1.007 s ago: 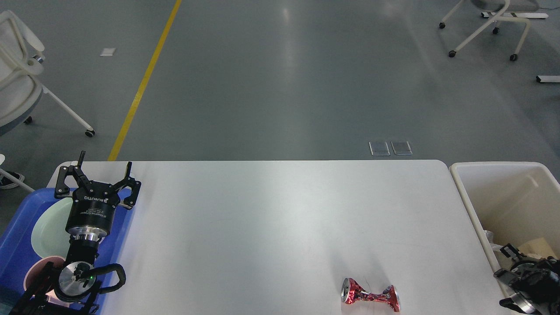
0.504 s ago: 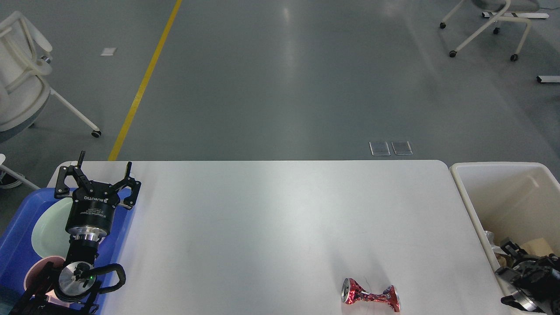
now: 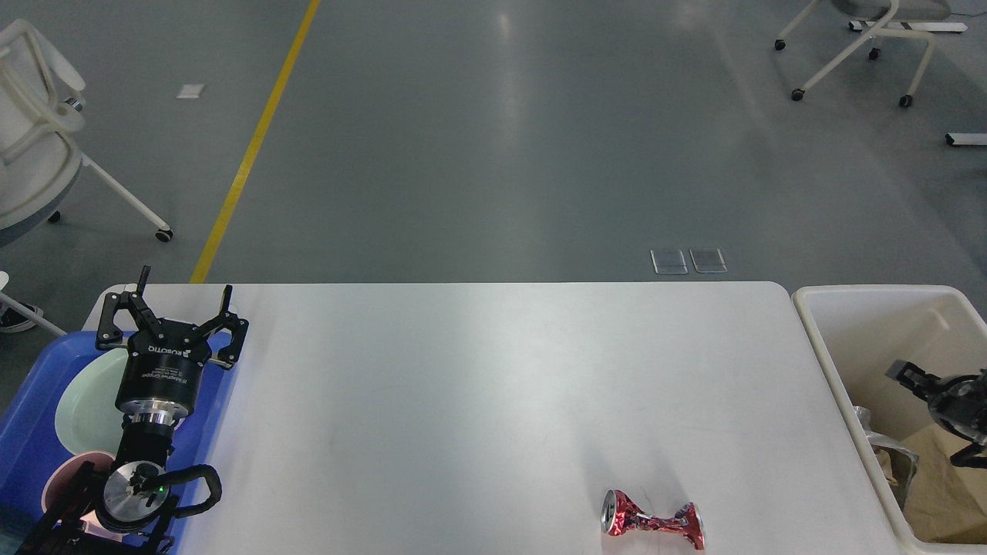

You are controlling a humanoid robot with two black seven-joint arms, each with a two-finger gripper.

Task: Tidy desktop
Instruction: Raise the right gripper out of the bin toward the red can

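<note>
The white desktop [image 3: 493, 370] fills the lower half of the head view. A crushed red can [image 3: 653, 522] lies on it near the front edge, right of centre. My left gripper [image 3: 183, 299] is open and empty, pointing away from me above the far right corner of the blue tray [image 3: 27, 416]. My right gripper [image 3: 929, 416] hangs inside the cream bin [image 3: 871, 297] at the right edge. Its two fingers stand apart with nothing between them, and part of it is cut off by the frame.
The tray holds a pale green plate [image 3: 81, 408] and a pink cup [image 3: 60, 482], partly hidden by my left arm. The bin holds brown paper [image 3: 937, 493] and crumpled silver trash [image 3: 887, 451]. White chairs [image 3: 31, 146] stand on the grey floor beyond the table.
My right gripper has risen and moved farther back inside the bin, uncovering the brown paper. The white chair at the left has shifted. The left arm and the can have not moved.
</note>
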